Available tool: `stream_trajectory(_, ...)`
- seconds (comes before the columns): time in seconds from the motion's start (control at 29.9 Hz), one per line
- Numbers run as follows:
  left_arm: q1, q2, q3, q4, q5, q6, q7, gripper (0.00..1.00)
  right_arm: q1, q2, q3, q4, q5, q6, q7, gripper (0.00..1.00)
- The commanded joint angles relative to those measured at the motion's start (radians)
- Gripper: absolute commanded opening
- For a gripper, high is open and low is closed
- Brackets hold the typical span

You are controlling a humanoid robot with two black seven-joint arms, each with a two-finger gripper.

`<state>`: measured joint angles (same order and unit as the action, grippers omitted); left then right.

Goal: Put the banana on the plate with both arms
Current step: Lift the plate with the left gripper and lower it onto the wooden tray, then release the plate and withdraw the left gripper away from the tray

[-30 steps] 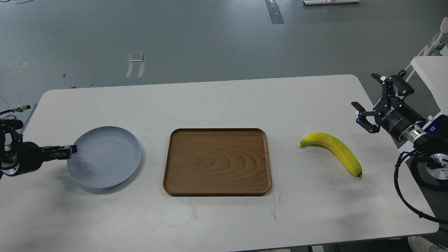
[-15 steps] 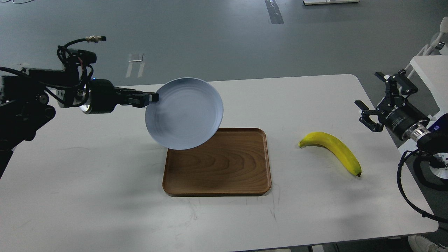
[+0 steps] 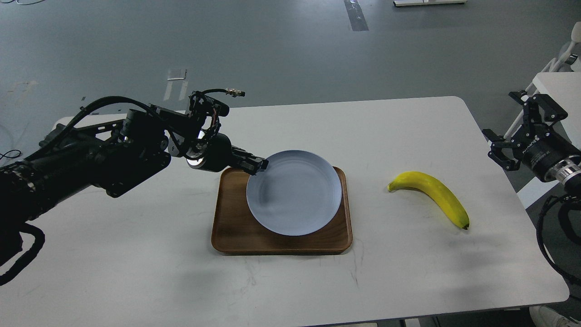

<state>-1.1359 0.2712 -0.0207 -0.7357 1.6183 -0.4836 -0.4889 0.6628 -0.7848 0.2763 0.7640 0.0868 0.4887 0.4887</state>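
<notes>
Brown tray (image 3: 231,227) half hidden under plate (image 3: 295,193), left pincer (image 3: 258,165) gripping rim

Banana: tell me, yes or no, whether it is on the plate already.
No: the banana lies on the white table, right of the wooden tray over which the plate is held.

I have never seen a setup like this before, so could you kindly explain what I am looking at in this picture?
This is the view from a humanoid robot's own head, looking down at a white table. Its two black arms enter from either side. The left tool grips the rim of a pale blue plate, which is held over a brown wooden tray. A yellow banana lies on the table to the right, untouched. The right tool hangs open and empty beyond the table's right edge.
</notes>
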Motion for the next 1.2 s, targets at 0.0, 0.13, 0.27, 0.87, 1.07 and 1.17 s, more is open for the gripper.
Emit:
stream_trajectory(0.0, 0.005, -0.059, 0.019, 0.068, -0.003, 0.010, 0.000, 0.00, 0.000, -0.005, 0.001, 0.000, 0.001, 0.000, 0.000, 1.00)
stream_trajectory(0.13, 0.019, -0.087, 0.039, 0.111, -0.005, 0.014, 0.000, 0.00, -0.002, -0.005, 0.003, 0.000, 0.001, 0.000, 0.000, 1.00)
stream_trajectory(0.27, 0.034, -0.090, 0.061, 0.128, -0.005, 0.040, 0.000, 0.00, -0.002, -0.004, 0.003, 0.000, 0.001, 0.000, 0.000, 1.00)
stream_trajectory(0.87, -0.004, -0.084, 0.054, 0.180, -0.406, 0.089, 0.000, 1.00, 0.001, 0.001, 0.001, 0.000, -0.001, 0.000, 0.000, 1.00)
stream_trajectory(1.07, -0.016, 0.034, 0.050, 0.170, -1.080, 0.077, 0.000, 1.00, 0.006, 0.004, -0.002, 0.000, -0.001, 0.000, 0.000, 1.00)
stream_trajectory(1.17, -0.001, 0.104, 0.048, 0.168, -1.313, 0.054, 0.000, 1.00, 0.006, 0.004, -0.008, 0.000, -0.001, 0.000, 0.000, 1.00)
